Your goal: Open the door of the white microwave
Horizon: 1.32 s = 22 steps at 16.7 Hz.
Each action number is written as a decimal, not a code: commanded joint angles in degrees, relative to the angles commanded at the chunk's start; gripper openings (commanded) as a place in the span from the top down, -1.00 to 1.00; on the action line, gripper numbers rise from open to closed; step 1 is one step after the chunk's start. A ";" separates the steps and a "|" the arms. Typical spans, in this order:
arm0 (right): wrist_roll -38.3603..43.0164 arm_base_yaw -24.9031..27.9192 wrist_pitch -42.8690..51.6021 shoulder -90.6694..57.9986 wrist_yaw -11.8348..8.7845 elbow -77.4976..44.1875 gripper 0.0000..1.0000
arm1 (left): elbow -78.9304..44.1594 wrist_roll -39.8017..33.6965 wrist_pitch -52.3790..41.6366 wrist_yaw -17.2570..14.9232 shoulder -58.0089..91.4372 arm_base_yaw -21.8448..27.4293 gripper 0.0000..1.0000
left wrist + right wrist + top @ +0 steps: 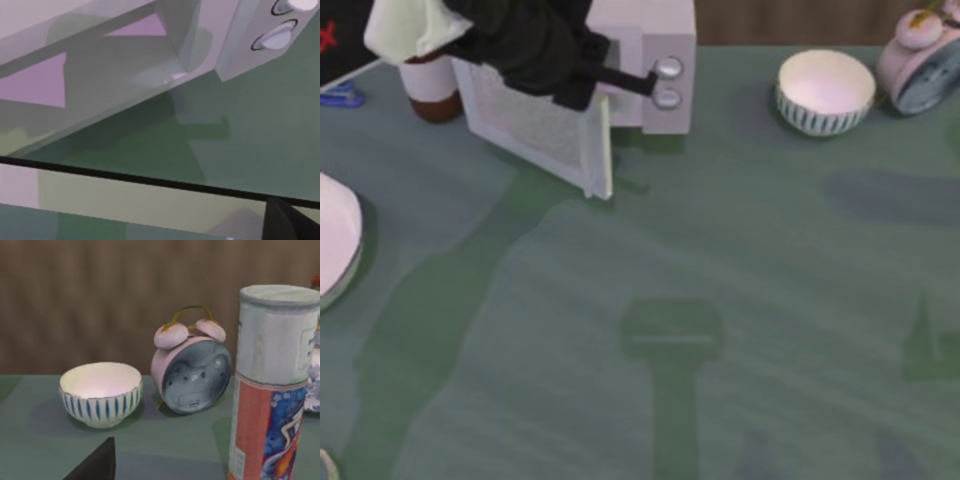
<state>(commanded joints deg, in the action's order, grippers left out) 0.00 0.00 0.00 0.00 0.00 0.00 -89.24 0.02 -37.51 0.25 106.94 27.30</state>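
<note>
The white microwave point(655, 45) stands at the back of the table, left of centre, with two silver knobs point(668, 82) on its control strip. Its door point(535, 125), with the grey mesh window, is swung well out toward the front left, and its free edge point(604, 150) is clear of the oven. My left gripper point(645, 80) reaches from the left across the opening, just short of the knobs, behind the door. The left wrist view shows the bare oven cavity point(150, 65), the knobs point(277, 37) and the door's edge point(150, 192) close below. My right arm is out of the top view.
A white striped bowl point(825, 90) and a pink alarm clock point(920, 60) stand at the back right, with a tall crisp can point(272, 385) beside them in the right wrist view. A brown-based cup point(430, 85) stands left of the microwave. A white plate point(335, 240) lies at the left edge.
</note>
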 joint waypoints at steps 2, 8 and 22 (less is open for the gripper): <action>0.00 0.00 0.00 0.00 0.00 0.00 -1.00 | 2.97 2.24 0.17 -1.40 -0.33 -0.76 1.00; 0.00 0.00 0.00 0.00 0.00 0.00 -1.00 | 5.39 4.16 0.34 -2.60 -0.60 -1.35 1.00; 0.00 0.00 0.00 0.00 0.00 0.00 -1.00 | 5.39 4.16 0.34 -2.60 -0.60 -1.35 1.00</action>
<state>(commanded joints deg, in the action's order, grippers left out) 0.00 0.00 0.00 0.00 0.00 0.00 -83.85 4.18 -37.17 -2.35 106.34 25.95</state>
